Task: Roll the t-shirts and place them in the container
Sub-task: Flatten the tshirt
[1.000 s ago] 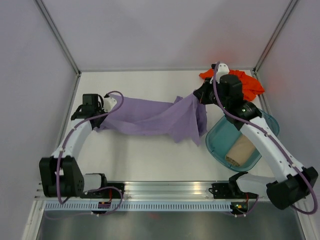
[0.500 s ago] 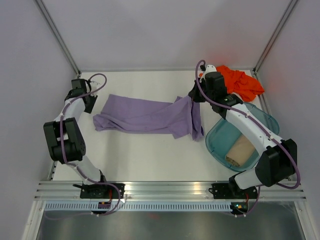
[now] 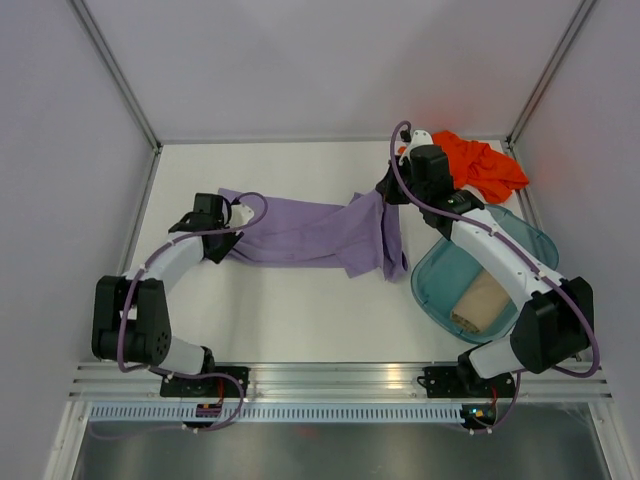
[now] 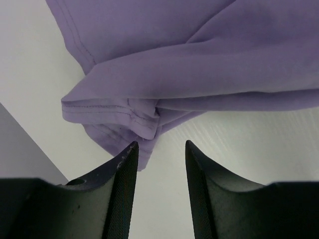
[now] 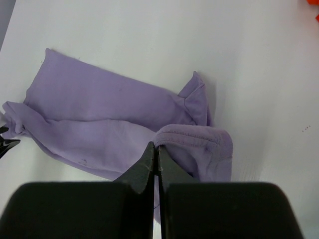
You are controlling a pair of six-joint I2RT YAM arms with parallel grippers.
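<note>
**Top external view: left arm back at the shirt's left end, rolling not yet begun**

Top external and both wrist views, read left to right. The left gripper [image 3: 228,215], which 0.5 s ago stood off at the far-left corner of the white table [image 3: 300,310], has returned to the left end of the pale lavender-purple cloth t-shirt [image 3: 310,235]. In the left wrist view its fingers [image 4: 127,164] are spread and hold nothing, with the bunched hem just ahead of them.

The shirt stretches as 1 long folded band across the table's middle, its right end lifted off the table. At its right end, the right gripper [image 3: 388,190] has not moved since 0.5 s ago. Its jaws are closed to a hairline and appear to pinch a hemmed fold.

The bright orange cloth t-shirt [image 3: 485,162] is heaped at the far-right corner. The beige-tan cloth t-shirt [image 3: 480,298] sits rolled in the translucent teal plastic tub [image 3: 435,270].

Judgement: a re-grip on the left end is imminent.
</note>
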